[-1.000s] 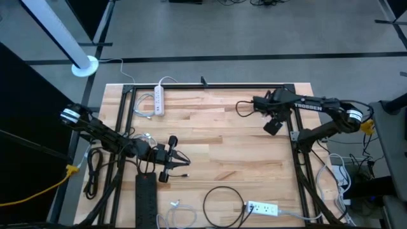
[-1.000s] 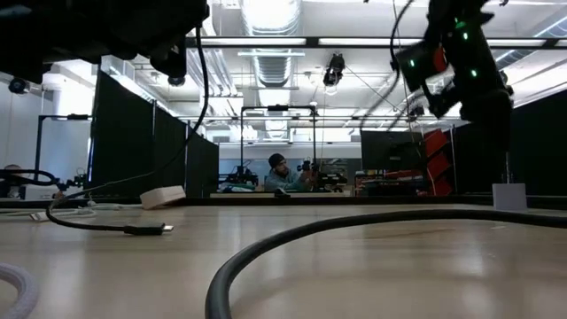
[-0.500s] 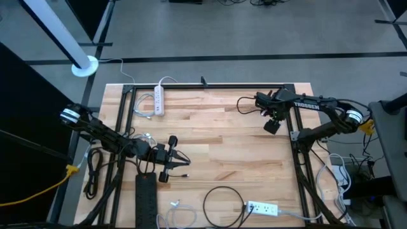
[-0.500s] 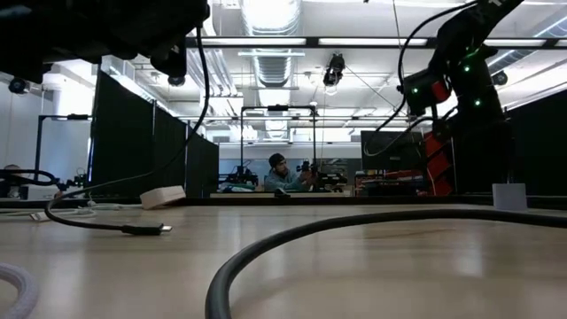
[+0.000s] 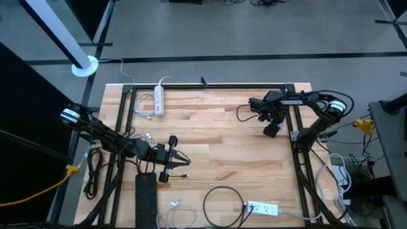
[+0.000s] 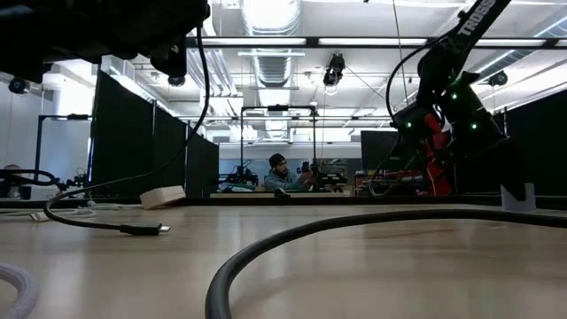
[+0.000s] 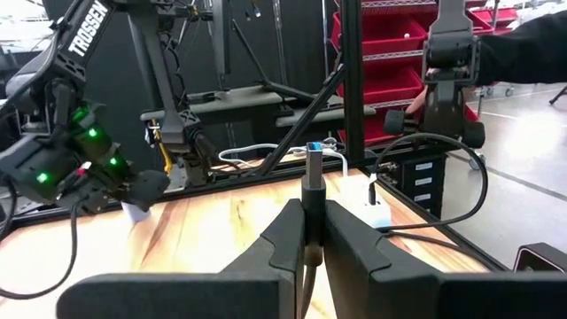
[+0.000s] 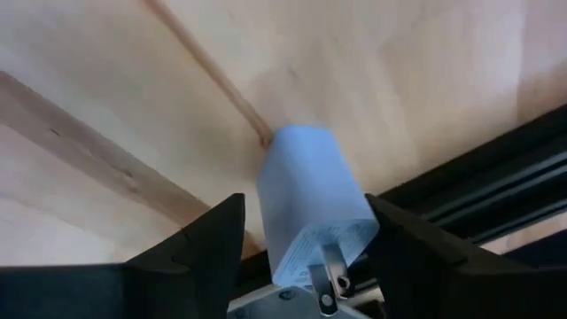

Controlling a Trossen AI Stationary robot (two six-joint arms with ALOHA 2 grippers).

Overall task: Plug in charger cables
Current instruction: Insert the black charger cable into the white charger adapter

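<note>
A pale butcher-block table (image 5: 216,137) sits on a grey floor (image 5: 254,32) crossed by dark lines. Beyond the table, black partition walls (image 6: 151,151) line the room under bright ceiling lights (image 6: 266,18). A person (image 6: 282,173) sits far behind the table. Red bins (image 7: 390,53) fill a rack beside the table.

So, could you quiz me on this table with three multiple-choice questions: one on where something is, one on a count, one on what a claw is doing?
1. The white charger block lies:
A beside the black frame rail
B in the left gripper
C off the table

2. White power strips in the high view:
A one
B two
C four

3. The left gripper is:
A wide open
B shut on a cable plug
C out of view

Answers:
1 A, the right wrist view shows it by the rail.
2 B, one at the far edge, one at the near edge.
3 B, its fingers pinch the plug.
</note>
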